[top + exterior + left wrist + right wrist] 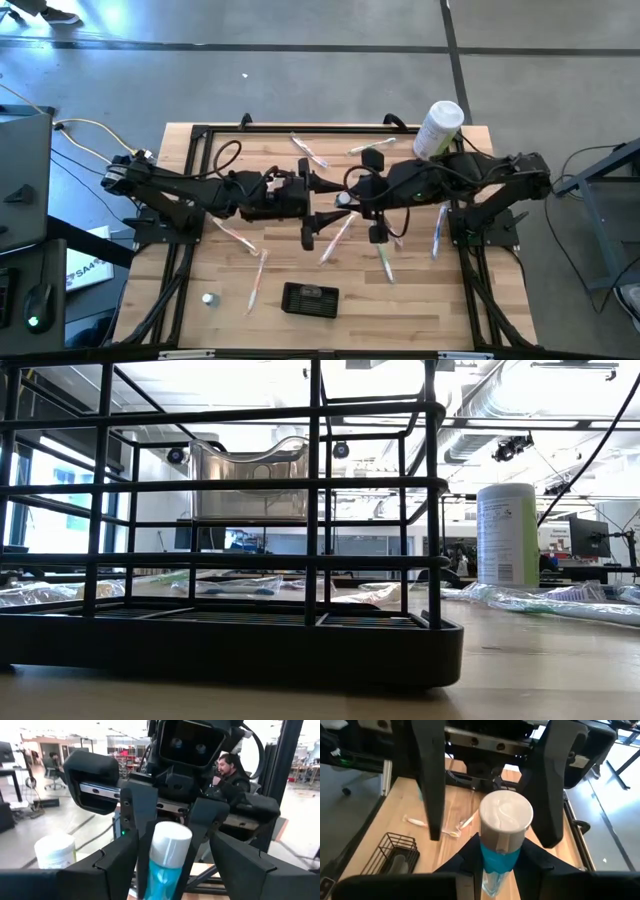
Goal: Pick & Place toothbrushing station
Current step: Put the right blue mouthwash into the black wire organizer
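— Right pincer (pixel 502 870)? Clamped on a blue bottle (pixel 504 840) with a white cap, mid-tabletop (pixel 480 300).
— Left pincer (pixel 170 865)? Spread wide, fingers either side of that bottle, facing the right one.
— Station (pixel 310 299)? Standing alone near the front edge, well apart from both.
— White tub (pixel 437 128)? Back right corner.

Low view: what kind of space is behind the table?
Likely an open lab or workshop: exposed ceiling ducts, desks with a monitor, and a person in the left wrist view.
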{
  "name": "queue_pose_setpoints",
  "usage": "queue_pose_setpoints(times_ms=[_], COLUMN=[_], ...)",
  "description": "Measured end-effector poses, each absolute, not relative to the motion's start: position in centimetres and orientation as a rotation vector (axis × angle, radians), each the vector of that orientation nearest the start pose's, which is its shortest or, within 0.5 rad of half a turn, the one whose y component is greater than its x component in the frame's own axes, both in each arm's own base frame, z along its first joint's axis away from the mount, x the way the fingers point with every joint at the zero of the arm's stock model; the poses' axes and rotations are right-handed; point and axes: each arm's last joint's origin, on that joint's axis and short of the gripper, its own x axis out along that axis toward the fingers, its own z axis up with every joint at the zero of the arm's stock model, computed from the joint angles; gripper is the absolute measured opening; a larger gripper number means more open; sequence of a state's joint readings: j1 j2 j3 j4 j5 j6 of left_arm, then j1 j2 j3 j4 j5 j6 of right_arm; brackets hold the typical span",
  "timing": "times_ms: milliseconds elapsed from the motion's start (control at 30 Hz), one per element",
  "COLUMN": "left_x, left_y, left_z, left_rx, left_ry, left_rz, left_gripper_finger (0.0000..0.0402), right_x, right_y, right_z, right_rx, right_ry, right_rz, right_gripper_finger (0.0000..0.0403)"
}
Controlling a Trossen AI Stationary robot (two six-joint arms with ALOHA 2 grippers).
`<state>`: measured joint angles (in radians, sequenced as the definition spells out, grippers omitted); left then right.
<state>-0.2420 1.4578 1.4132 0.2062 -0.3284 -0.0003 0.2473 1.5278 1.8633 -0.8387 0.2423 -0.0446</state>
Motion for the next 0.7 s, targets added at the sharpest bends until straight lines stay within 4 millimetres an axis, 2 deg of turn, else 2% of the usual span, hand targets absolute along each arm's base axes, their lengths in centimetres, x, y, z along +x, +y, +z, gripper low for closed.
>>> queue_pose_setpoints(times_ms=[700], left_x=[32.55], left_y=[-6.47], left_z=[42.79], left_rx=[0.034], left_ry=[-0.128], left_rz=[0.129], left_gripper_finger=[0.0238], right_x=[29.99], right_y=[6.14], right_z=[45.73], right_rx=[-0.147], right_ry=[0.494], right_rz=[0.050], right_gripper_finger=[0.0071])
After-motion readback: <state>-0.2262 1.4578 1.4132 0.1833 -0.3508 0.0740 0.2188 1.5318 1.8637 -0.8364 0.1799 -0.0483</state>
